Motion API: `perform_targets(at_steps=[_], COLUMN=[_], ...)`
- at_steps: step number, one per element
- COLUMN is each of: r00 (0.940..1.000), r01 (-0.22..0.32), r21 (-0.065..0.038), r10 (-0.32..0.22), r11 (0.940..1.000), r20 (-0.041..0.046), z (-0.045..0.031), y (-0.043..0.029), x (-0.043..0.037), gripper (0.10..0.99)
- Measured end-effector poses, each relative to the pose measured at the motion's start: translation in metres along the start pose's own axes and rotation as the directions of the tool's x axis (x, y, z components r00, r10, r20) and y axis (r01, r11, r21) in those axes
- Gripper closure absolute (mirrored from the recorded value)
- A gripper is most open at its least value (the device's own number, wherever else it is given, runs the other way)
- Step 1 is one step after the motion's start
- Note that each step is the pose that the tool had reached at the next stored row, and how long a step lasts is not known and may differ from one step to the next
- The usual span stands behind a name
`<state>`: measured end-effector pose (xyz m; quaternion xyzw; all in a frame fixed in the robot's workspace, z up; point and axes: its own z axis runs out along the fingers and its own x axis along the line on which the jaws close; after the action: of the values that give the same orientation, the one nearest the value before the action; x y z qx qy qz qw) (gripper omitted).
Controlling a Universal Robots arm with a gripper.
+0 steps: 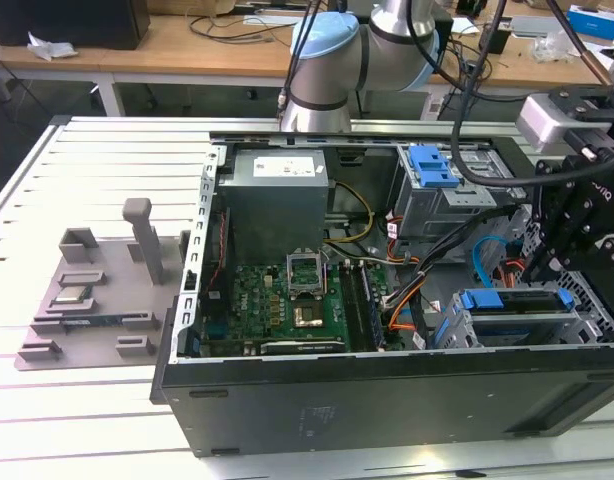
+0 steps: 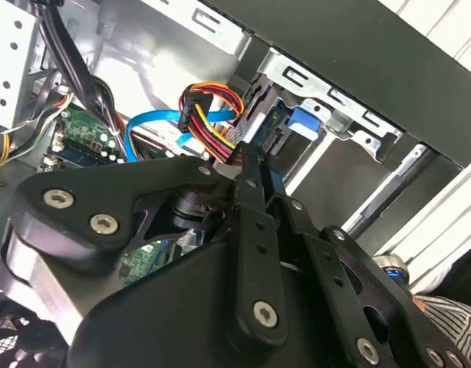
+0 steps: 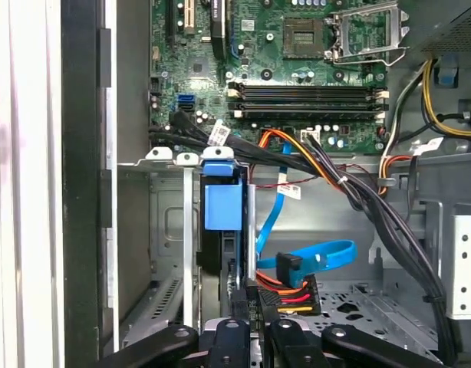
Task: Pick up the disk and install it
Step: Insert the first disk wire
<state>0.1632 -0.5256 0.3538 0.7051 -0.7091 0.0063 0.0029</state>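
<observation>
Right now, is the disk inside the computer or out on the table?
Inside. The disk with its blue frame sits in a metal bay of the open computer case, and the gripper hangs right at it.

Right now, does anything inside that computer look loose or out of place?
Yes. A blue cable and a plug of red, yellow and black wires hang free in the open case, joined to nothing, beside the bay where the blue-framed disk sits. The motherboard's socket is empty.
</observation>
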Motion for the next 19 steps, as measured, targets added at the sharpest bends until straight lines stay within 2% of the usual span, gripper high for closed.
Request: perform_targets(at_steps=[4,9,19], r00=[1.0000,1.0000,1.0000], r01=[0.000,0.000,-0.007], r21=[0.000,-0.001,-0.001], r10=[0.000,0.000,0.007], r11=[1.0000,1.0000,1.0000], r20=[-0.0002,-0.0002,-0.0003], z=[0.0020,0.0065,0.0126], y=[-0.0018,-0.0074,-0.0088], x=[0.0023,0.0062,0.0085], gripper=[0.918,0.918,0.918])
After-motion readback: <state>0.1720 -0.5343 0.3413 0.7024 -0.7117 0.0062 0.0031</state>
